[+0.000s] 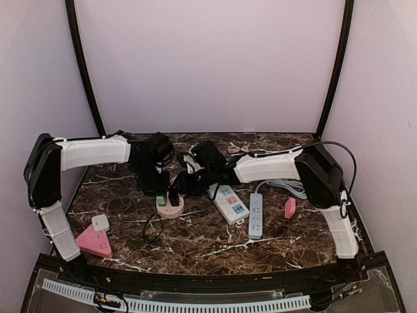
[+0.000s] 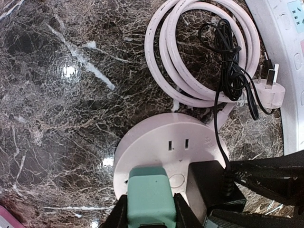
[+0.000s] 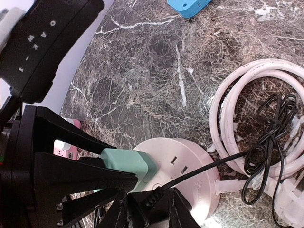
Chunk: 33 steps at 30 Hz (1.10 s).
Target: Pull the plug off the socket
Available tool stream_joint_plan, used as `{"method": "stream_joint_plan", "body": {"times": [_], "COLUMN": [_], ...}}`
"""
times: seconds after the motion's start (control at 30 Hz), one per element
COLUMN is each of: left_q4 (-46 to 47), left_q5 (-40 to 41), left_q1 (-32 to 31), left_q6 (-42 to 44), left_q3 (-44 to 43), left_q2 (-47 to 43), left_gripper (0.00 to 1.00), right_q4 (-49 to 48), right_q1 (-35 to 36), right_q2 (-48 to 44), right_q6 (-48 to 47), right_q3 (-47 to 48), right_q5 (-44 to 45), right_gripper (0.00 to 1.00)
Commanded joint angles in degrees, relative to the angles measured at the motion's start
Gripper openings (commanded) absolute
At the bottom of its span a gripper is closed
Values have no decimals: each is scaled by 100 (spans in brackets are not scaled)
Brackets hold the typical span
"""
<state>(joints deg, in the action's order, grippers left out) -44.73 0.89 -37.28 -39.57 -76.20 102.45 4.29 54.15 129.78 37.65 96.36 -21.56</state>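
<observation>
Beside the round socket (image 2: 166, 137) lies a coiled white cable (image 2: 164, 47); both arms bend inward, left gripper (image 2: 151, 213) clamped on the green plug (image 2: 147, 187), right gripper (image 3: 151, 210) part open at the black plug (image 2: 211, 183).

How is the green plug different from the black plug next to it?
The green plug is mint green and the black plug is black. The left gripper pinches the green plug; the right gripper is part open at the black plug. A thin black cable leaves the black plug; the green plug shows none. Both stand on the round pink socket.
</observation>
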Motion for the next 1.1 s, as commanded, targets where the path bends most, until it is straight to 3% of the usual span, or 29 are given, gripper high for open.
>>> {"method": "stream_joint_plan", "body": {"times": [0.0, 0.53, 1.07], "left_q4": [406, 277, -591], "left_q5": [-312, -269, 473], "left_q1": [0, -10, -225], "left_q6": [134, 236, 380], "left_q3": [-111, -295, -1030], "left_q2": [-786, -673, 28], "left_gripper": [11, 11, 11], "right_q4": [1034, 1047, 1125], "right_q1": [165, 170, 181], "right_q2": [267, 266, 393], "right_q6": [-29, -96, -116], "right_q3": [-429, -420, -393], "right_q5": [204, 247, 302], "right_gripper": [26, 28, 28]}}
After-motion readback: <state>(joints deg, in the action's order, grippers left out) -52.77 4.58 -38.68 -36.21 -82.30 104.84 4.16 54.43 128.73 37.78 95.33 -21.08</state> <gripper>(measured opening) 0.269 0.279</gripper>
